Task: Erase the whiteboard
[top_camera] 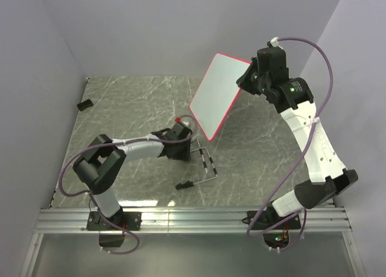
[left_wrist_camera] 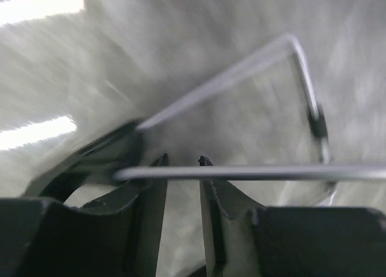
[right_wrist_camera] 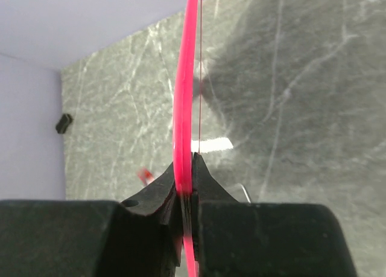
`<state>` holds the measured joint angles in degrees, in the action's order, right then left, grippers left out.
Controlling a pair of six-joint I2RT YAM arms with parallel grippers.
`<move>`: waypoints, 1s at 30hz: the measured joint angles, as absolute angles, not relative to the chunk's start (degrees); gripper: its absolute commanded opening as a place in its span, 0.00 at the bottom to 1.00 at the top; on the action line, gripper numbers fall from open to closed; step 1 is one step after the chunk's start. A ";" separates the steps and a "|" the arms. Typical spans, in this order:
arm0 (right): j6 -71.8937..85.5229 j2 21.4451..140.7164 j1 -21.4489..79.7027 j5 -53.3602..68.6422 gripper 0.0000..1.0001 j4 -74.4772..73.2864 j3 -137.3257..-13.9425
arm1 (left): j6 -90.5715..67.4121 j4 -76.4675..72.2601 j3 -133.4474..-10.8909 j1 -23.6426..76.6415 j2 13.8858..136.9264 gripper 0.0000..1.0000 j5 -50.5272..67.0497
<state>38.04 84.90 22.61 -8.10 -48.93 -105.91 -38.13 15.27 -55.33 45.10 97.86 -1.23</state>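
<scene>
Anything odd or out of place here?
The red-framed white rectangular whiteboard hangs tilted in mid-air, pinched by its edge in the right claw; a bent metal wire stand sticks up off the table at the left claw.

The whiteboard [top_camera: 215, 93] tilts above the table [top_camera: 132, 102] at right rear; a wire stand [top_camera: 205, 162] is before it, a clip [top_camera: 84, 104] far left.

Qty check. Whiteboard [top_camera: 214, 96] ×1. Bent wire stand [left_wrist_camera: 253, 172] ×1. Sm. black block [top_camera: 84, 104] ×1. Sm. red bit [top_camera: 179, 117] ×1. Table [top_camera: 132, 102] ×1. Arms ×2: left arm [top_camera: 105, 162], right arm [top_camera: 313, 138]. Grippers ×2: left gripper [left_wrist_camera: 183, 162], right gripper [right_wrist_camera: 186, 168]. Purple cables [top_camera: 319, 60] ×2, one per arm.
</scene>
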 measured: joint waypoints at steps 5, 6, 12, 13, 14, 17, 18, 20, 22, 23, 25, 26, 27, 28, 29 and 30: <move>35.97 82.08 22.61 -9.08 0.00 -54.28 -107.22 | -38.09 14.39 -60.16 35.42 102.21 0.29 -3.31; 35.59 81.34 22.61 -9.28 0.00 -55.18 -107.24 | -38.13 14.41 -61.87 33.50 103.74 0.28 -3.95; 32.95 76.60 22.57 -11.03 0.00 -60.64 -107.26 | -40.01 15.27 -71.64 28.14 111.18 0.34 -4.80; 32.67 76.03 22.55 -11.25 0.00 -61.23 -107.26 | -40.40 15.42 -72.51 27.83 111.63 0.54 -4.71; 32.45 75.59 22.55 -11.31 0.00 -61.63 -107.28 | -40.97 15.44 -72.93 27.70 111.72 0.63 -4.49; 31.97 75.22 22.50 -11.27 0.00 -62.92 -108.57 | -41.32 16.03 -73.21 28.12 110.32 0.99 -4.01; 31.88 75.37 22.50 -11.16 0.00 -63.40 -109.47 | -41.65 16.82 -73.21 28.36 109.19 0.99 -3.75; 31.81 76.01 22.52 -11.07 0.00 -64.66 -112.42 | -41.80 18.72 -73.21 28.75 105.93 0.99 -2.94; 31.81 76.38 22.87 -10.92 0.00 -65.28 -115.26 | -41.67 20.58 -73.36 28.93 101.10 0.99 -2.66; 31.81 76.49 23.07 -10.92 0.00 -65.32 -116.62 | -41.65 21.52 -73.73 28.97 98.80 0.99 -2.61; 31.88 76.49 24.14 -11.14 0.00 -64.77 -118.93 | -41.63 23.62 -75.59 29.02 93.08 0.99 -2.85; 31.88 76.51 24.93 -11.31 0.00 -64.18 -119.77 | -41.60 24.38 -76.62 28.95 90.48 0.99 -2.98; 31.90 76.49 26.00 -11.55 0.00 -63.24 -120.16 | -41.56 25.12 -77.67 28.88 87.46 0.99 -3.36; 32.05 76.47 27.16 -11.70 0.00 -62.39 -120.33 | -41.43 25.65 -78.26 28.82 85.21 0.99 -3.60; 32.25 76.49 28.62 -11.88 0.00 -61.10 -120.29 | -41.36 26.57 -78.78 28.71 81.97 0.99 -4.34; 32.47 76.51 30.04 -12.16 0.00 -59.81 -119.83 | -41.32 27.29 -78.78 28.60 79.66 0.99 -4.82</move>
<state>32.47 76.51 30.04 -12.16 -59.81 -119.83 -41.32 27.29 -78.78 28.60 79.66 -4.82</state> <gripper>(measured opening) 0.097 0.993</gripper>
